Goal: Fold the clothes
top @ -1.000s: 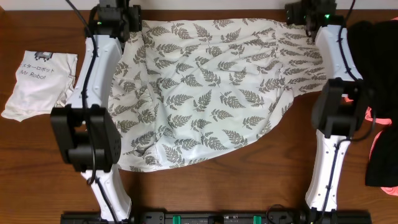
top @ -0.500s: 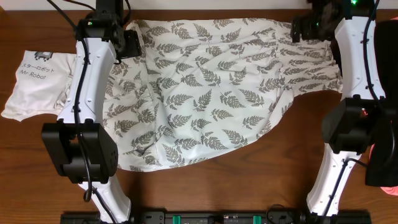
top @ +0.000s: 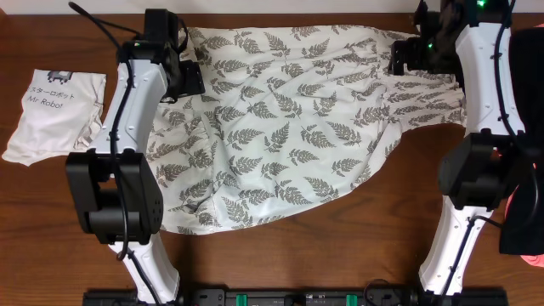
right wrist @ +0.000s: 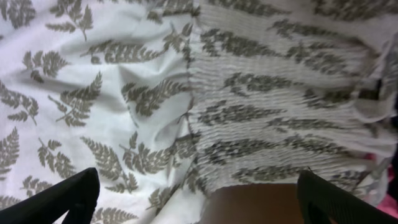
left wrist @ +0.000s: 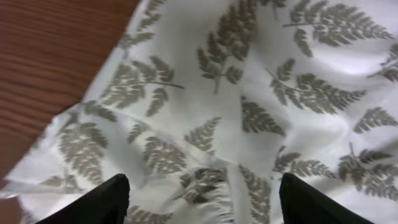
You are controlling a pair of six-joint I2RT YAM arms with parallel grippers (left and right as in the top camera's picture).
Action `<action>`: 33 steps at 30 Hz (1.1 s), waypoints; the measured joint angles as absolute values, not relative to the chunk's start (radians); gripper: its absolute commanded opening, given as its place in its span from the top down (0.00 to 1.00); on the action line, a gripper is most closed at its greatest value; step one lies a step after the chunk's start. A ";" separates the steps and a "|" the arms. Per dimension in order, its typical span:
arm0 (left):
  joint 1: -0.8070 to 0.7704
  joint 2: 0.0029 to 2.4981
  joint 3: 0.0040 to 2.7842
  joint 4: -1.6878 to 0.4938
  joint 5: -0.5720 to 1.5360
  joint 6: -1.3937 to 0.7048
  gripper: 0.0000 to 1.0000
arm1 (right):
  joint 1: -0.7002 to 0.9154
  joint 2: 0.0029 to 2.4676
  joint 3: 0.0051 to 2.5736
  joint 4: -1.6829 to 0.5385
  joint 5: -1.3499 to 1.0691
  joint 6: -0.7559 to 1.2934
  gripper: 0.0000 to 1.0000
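Note:
The clothes (top: 289, 127), a thin white garment printed with grey fern leaves, lie spread out and wrinkled across the table. My left gripper (top: 181, 78) hovers open over their far left part. In the left wrist view its fingers (left wrist: 106, 202) stand wide apart, with only creased fabric (left wrist: 249, 93) below them. My right gripper (top: 406, 58) is open above the far right part. The right wrist view shows the gathered, ribbed band (right wrist: 280, 112) of the clothes and a patch of bare table (right wrist: 255, 205) between the right gripper's (right wrist: 199, 199) fingers.
A plain white shirt printed "Mr Robot" (top: 55, 115) lies crumpled at the left edge. Black (top: 527, 110) and pink (top: 512, 200) garments are piled at the right edge. Bare wooden table (top: 357, 246) shows in front of the clothes.
Both grippers have come away from the far corners of the clothes toward the front. The left one opened a little wider. The clothes lie as before.

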State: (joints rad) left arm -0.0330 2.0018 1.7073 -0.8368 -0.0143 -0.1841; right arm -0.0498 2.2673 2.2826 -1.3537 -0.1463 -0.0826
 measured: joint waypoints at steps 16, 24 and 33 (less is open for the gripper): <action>-0.102 1.995 1.707 -0.921 0.160 -0.176 0.62 | -0.028 2.268 1.906 -1.138 -0.124 -0.105 0.07; -0.141 1.980 1.706 -1.050 0.211 -0.183 0.69 | -0.028 2.268 1.858 -1.116 -0.120 -0.114 0.08; -0.159 1.975 1.668 -1.063 0.222 -0.251 0.69 | -0.028 2.268 1.826 -1.080 -0.119 -0.117 0.07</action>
